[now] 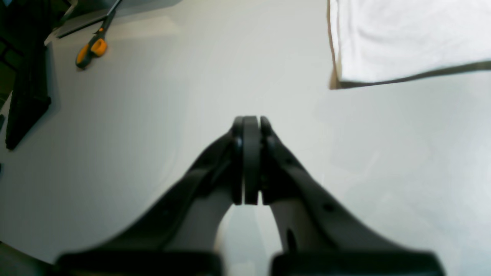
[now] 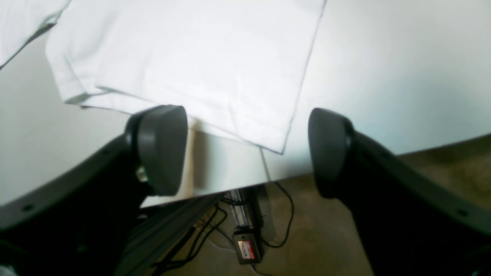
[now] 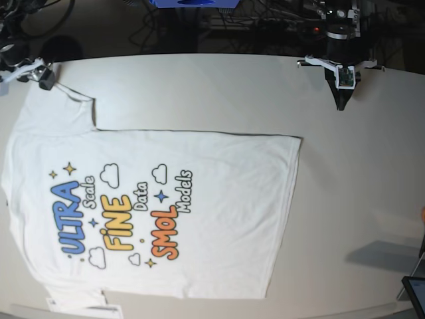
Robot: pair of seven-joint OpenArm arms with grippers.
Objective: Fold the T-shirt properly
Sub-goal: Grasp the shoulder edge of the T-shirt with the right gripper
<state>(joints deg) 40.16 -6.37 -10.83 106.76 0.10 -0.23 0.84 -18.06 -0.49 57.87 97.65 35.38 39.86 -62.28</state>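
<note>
The T-shirt (image 3: 199, 199) lies flat on the white table (image 3: 358, 186), print side up, with its neck toward the left edge. My right gripper (image 3: 44, 76) hovers at the far left by the upper sleeve (image 3: 56, 113). In the right wrist view its fingers (image 2: 161, 149) stand wide open around the sleeve's hem corner (image 2: 245, 122), and the gripper (image 2: 245, 153) holds nothing. My left gripper (image 3: 341, 100) is at the back right, shut and empty (image 1: 251, 126), clear of the shirt's bottom hem corner (image 1: 402, 38).
An orange-handled tool (image 1: 92, 48) and a black stand (image 1: 27, 88) sit beyond the left gripper. The table's edge runs just under the right gripper, with cables and a power brick (image 2: 245, 249) on the floor below. A dark screen (image 3: 415, 292) is at the near right corner.
</note>
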